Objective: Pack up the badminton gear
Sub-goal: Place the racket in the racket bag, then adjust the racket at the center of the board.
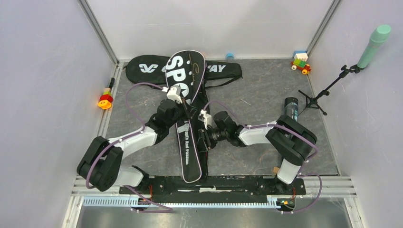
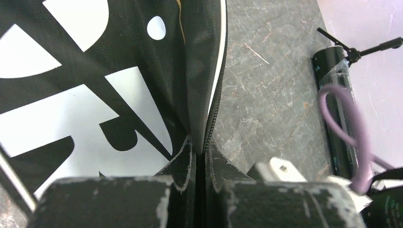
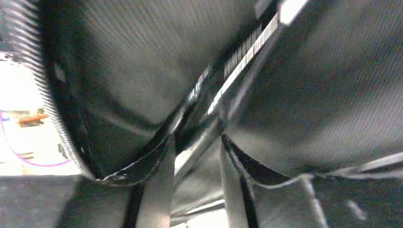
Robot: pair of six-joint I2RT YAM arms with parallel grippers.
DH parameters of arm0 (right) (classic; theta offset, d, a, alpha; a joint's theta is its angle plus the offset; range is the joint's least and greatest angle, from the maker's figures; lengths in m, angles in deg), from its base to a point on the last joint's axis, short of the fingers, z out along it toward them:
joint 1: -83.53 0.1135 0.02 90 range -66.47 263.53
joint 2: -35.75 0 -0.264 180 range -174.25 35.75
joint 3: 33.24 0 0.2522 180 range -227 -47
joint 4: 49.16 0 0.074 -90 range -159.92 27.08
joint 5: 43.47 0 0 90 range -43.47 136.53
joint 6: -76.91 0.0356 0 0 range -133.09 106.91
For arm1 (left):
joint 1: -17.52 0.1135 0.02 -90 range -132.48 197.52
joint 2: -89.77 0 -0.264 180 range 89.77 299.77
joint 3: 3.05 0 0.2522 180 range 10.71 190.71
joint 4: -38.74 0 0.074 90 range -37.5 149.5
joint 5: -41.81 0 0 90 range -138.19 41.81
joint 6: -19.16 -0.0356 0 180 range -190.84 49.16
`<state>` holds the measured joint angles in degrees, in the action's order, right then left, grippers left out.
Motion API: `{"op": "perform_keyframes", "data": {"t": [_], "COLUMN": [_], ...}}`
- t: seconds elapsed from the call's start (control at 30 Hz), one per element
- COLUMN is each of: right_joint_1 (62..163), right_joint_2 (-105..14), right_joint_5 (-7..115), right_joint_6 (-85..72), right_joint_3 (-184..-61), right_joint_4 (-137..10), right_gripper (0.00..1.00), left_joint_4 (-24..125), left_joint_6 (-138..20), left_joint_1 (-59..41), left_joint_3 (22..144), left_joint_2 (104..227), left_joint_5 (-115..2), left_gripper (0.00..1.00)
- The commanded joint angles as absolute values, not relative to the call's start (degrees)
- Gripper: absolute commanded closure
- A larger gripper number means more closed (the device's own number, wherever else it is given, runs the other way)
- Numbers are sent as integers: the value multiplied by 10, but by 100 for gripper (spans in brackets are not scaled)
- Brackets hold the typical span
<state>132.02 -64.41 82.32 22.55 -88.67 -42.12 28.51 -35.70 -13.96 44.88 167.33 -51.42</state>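
The left gripper (image 2: 205,164) is pressed together on the zip edge of the long black racket bag with big white "SPORT" lettering (image 1: 187,71). Its two scuffed black fingers (image 2: 183,168) meet on the fold of fabric, and the zip line runs straight up from the pinch in the left wrist view. This grip sits at the right side of the bag, below its wide head.

The right gripper (image 3: 197,187) reaches in from the right, lower down the same bag at its narrow neck. Its fingers (image 3: 159,185) stand apart. A thin bright-edged strip runs up from the gap between them, with dark ribbed fabric all around, and the gap is wider than the strip. Whether the strip is zip or something else cannot be told, since the right wrist view is blurred and very close.

The bag lies lengthwise down the middle of the grey marbled table top (image 1: 266,85), with its head far from the arm bases and its tail near them. Its head overlaps a second flat black racket bag with white "CROSSWAY" lettering (image 1: 142,66), which lies crosswise along the far edge.

A long black tube (image 1: 291,107) lies on the right of the table, well apart from both bags and partly under the right arm. Just beyond the tube stands a mint-green microphone (image 1: 376,43) on a black tripod stand (image 1: 316,97). Small coloured toy blocks (image 1: 301,61) sit in the far right corner, and another red and yellow toy block (image 1: 105,99) sits at the left edge.
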Motion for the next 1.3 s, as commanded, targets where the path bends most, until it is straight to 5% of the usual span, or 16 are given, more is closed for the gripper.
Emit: {"op": "perform_keyframes", "data": {"t": [0.0,0.33,0.5,1.0,1.07,1.23,1.27], "right_joint_1": [1309,1277,1222,1161,1161,1161,1161], "right_joint_2": [-607,-406,-374,-696,-730,-778,-770], "right_joint_5": [775,493,459,638,674,765,774], "right_joint_6": [66,-69,-71,-24,-4,42,32], "right_joint_3": [-908,-884,-849,-992,-1007,-1044,-1050], "right_joint_4": [-344,-606,-582,-400,-362,-306,-311], "right_gripper": [47,16,2,14,29,96,100], "left_joint_4": [304,365,359,371,365,369,376], "left_joint_6": [-324,-337,-328,-312,-308,-319,-326], "left_joint_1": [-167,-166,-166,-166,-166,-167,-167], "left_joint_3": [444,459,456,431,427,425,428], "left_joint_2": [1638,1597,1584,1519,1516,1509,1505], "left_joint_5": [-544,-422,-445,-461,-464,-456,-450], "left_gripper": [98,98,98,98,98,98,98]}}
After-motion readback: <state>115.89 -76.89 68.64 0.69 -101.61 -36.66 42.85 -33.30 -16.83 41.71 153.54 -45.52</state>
